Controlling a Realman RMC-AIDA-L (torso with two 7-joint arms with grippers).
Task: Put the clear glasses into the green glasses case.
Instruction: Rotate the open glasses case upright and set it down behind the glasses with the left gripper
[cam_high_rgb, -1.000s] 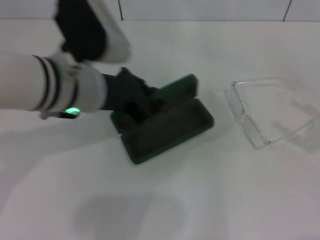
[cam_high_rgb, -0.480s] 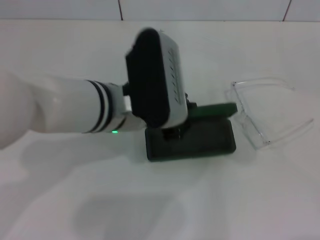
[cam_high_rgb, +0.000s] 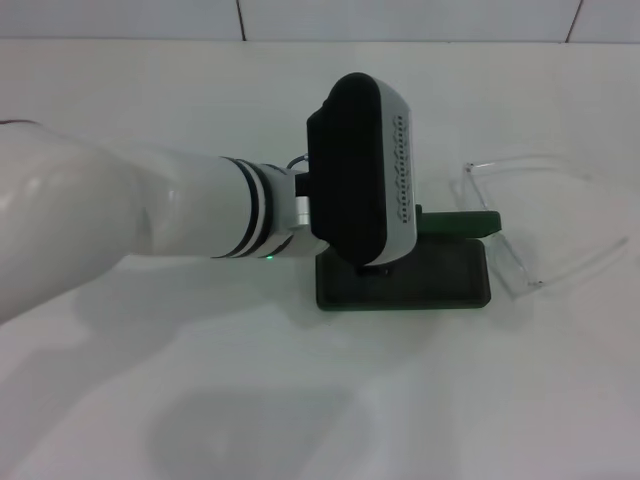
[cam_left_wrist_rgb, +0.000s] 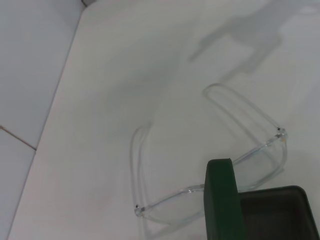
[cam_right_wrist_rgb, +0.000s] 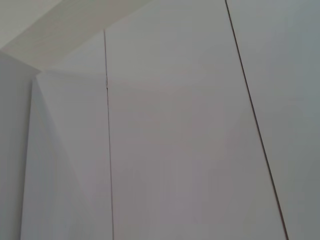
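The green glasses case (cam_high_rgb: 410, 285) lies open at the table's middle, its lid (cam_high_rgb: 455, 222) standing up along the far side. The left wrist view shows the lid's edge (cam_left_wrist_rgb: 222, 200) and dark lining (cam_left_wrist_rgb: 272, 215). The clear glasses (cam_high_rgb: 515, 265) lie unfolded on the table just right of the case, temples pointing right; in the left wrist view the clear glasses (cam_left_wrist_rgb: 260, 147) lie just past the lid. My left arm reaches across from the left, and its wrist housing (cam_high_rgb: 365, 180) covers the case's left part. Only a dark tip of the left gripper (cam_high_rgb: 370, 268) shows at the case. The right gripper is out of view.
The white table (cam_high_rgb: 300, 400) runs back to a tiled wall (cam_high_rgb: 400, 18). The right wrist view shows only white wall panels (cam_right_wrist_rgb: 175, 140).
My left arm has swung right over the case. The case has turned square to the table front and slid right, ending close beside the glasses. The glasses have not moved.
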